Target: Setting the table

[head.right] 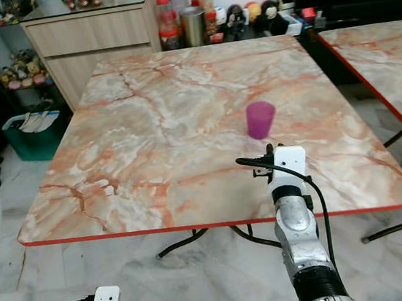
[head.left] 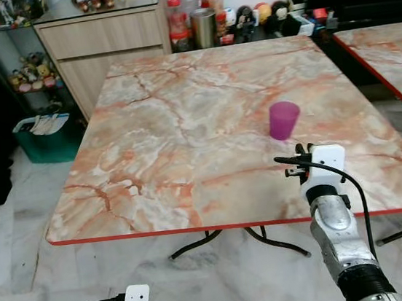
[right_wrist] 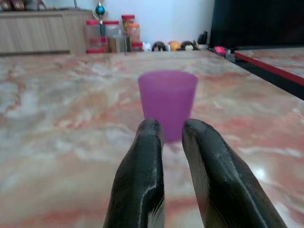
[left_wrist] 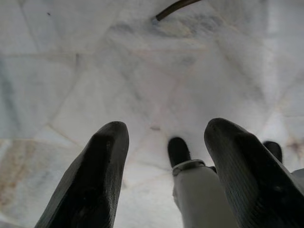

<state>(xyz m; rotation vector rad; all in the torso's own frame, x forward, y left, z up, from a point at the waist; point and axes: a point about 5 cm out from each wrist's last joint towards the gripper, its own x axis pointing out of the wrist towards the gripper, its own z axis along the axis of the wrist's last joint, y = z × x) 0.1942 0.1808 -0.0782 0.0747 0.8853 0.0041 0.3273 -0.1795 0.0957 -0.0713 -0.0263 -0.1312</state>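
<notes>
A purple plastic cup [head.left: 284,120] stands upright on the marble table [head.left: 185,138], right of its middle and toward the near edge. My right gripper [right_wrist: 172,126] hovers low over the tabletop just short of the cup [right_wrist: 167,102]. Its two black fingers [right_wrist: 147,156] are pressed almost together, hold nothing and do not touch the cup. My right arm [head.left: 334,215] reaches in over the table's red front edge. My left gripper [left_wrist: 164,130] hangs down by my side over the floor, fingers spread wide and holding nothing.
A second marble table [head.left: 386,47] stands close on the right. Behind the table are a wooden cabinet [head.left: 99,38], jars and a metal tumbler [head.left: 204,25]. A green bin [head.left: 45,136] sits on the floor at left. Black folding legs [head.left: 234,238] show under the table.
</notes>
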